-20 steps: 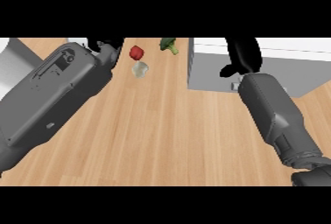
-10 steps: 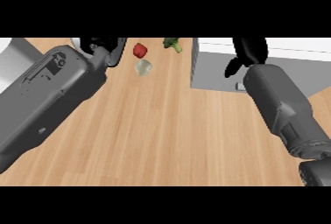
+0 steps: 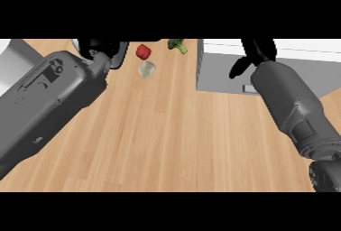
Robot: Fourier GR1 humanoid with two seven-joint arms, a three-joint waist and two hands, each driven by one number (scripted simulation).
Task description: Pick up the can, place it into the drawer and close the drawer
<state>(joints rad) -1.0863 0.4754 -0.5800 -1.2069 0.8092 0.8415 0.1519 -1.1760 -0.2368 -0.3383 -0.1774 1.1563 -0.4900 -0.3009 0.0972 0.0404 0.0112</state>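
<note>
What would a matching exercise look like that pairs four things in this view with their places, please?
Things:
1. can
2. red item
3. green item
4. right hand

Places:
A. over the grey drawer
B. at the view's top edge, between the red item and the drawer
C. just below the red item in the view
D. right beside the left hand

Pairs: 1-C, 2-D, 3-B, 4-A

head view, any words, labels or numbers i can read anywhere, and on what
None can be read.
The dark marks on the left forearm are outlines, not letters.
The red item and the pale item just below it show no legible label.
The grey drawer is plain.
</note>
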